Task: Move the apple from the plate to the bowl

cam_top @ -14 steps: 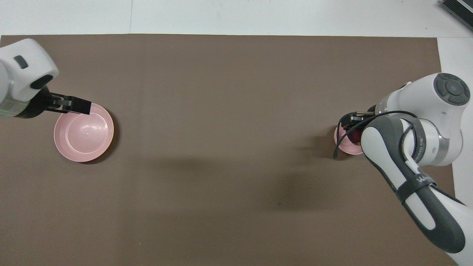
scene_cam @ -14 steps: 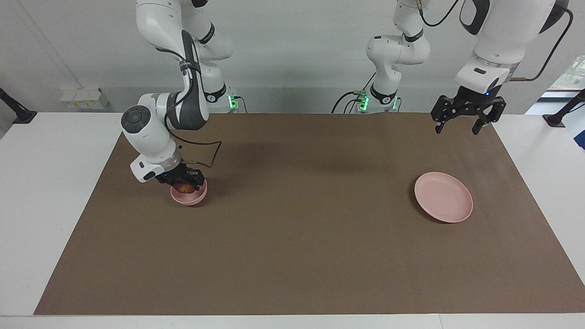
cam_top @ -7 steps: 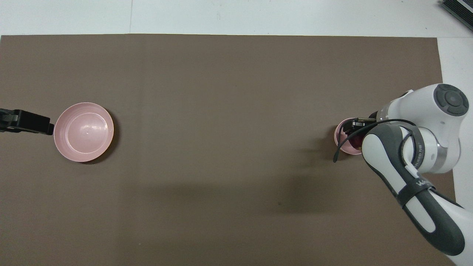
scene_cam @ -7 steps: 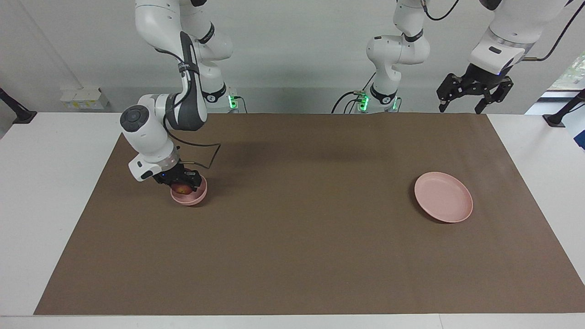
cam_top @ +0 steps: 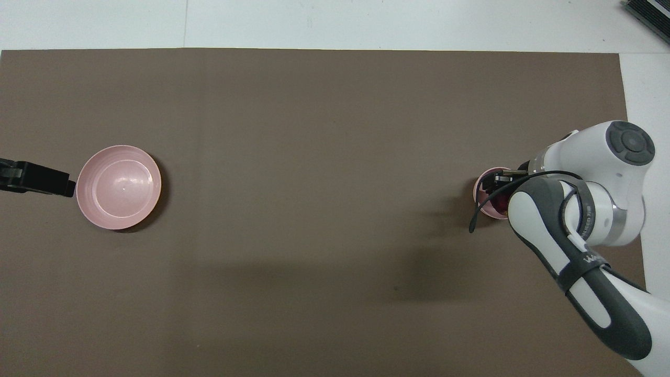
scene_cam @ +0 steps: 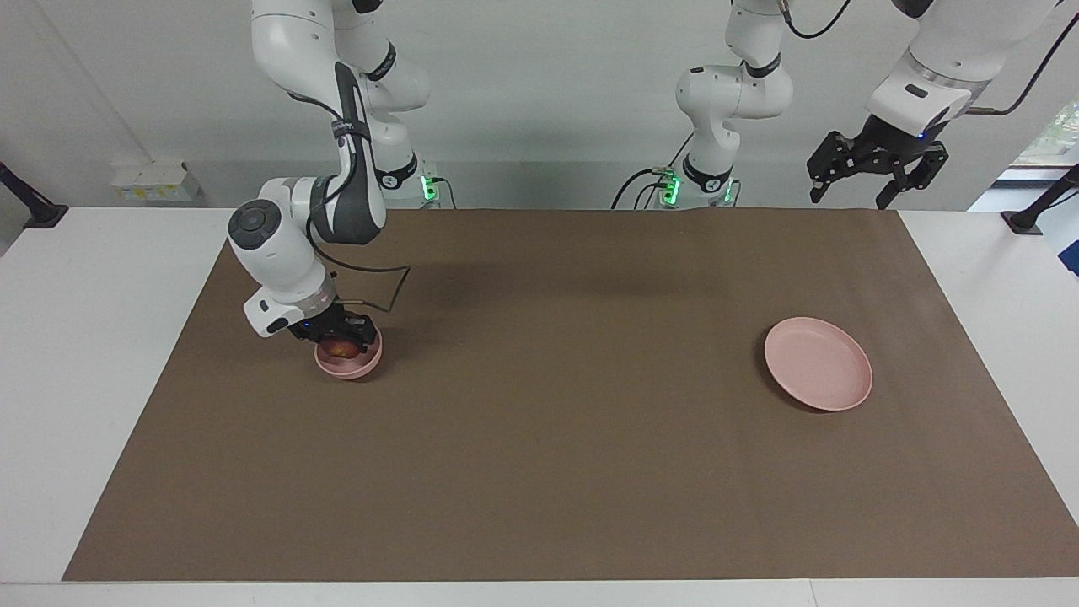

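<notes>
The dark red apple [scene_cam: 340, 348] lies in the small deep pink bowl [scene_cam: 349, 365] toward the right arm's end of the table. My right gripper [scene_cam: 334, 330] hangs low, right over the apple and the bowl's rim. In the overhead view my right arm hides most of the bowl [cam_top: 482, 201], and only a sliver of the apple [cam_top: 501, 201] shows. The wide pink plate [scene_cam: 818, 364] lies bare toward the left arm's end; it also shows in the overhead view [cam_top: 119, 187]. My left gripper [scene_cam: 877, 179] is open and empty, raised high near the pink plate.
A brown mat [scene_cam: 548, 421] covers the table [scene_cam: 84, 337], with white table surface showing at both ends. My right arm's black cable [scene_cam: 389, 282] loops above the mat beside the bowl.
My left gripper rose a little from already high up and drew back toward the robots, then held still. My right gripper stayed over the bowl with only a slight shift of its wrist.
</notes>
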Robot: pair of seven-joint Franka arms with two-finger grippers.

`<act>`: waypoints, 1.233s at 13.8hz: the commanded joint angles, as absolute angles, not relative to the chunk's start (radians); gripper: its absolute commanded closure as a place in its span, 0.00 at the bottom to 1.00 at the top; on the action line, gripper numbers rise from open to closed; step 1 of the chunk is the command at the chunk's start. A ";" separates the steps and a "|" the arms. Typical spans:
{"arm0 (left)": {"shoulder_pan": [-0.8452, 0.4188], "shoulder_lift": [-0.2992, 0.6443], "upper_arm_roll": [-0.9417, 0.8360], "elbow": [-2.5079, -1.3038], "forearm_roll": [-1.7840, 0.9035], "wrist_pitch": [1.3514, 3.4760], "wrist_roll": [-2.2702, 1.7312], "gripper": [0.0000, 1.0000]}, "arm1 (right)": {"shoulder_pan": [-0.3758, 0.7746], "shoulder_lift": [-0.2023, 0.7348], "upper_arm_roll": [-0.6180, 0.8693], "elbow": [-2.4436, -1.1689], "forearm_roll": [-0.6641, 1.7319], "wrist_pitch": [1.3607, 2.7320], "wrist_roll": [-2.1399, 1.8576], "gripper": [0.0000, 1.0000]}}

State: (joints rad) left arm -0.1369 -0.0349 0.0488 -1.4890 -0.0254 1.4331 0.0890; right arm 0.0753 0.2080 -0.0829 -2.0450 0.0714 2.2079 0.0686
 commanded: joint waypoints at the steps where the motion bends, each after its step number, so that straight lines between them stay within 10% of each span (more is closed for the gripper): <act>1: -0.118 -0.058 0.041 -1.511 -0.037 1.422 0.112 0.00 | 0.071 0.202 -0.075 -2.056 0.049 2.230 0.074 0.17; 8: -0.117 -0.057 0.041 -1.506 -0.035 1.424 0.103 0.00 | 0.071 0.180 -0.075 -2.019 0.049 2.171 0.072 0.00; 17: -0.117 -0.055 0.041 -1.506 -0.034 1.424 0.104 0.00 | 0.060 -0.018 -0.078 -1.714 -0.011 1.674 0.075 0.00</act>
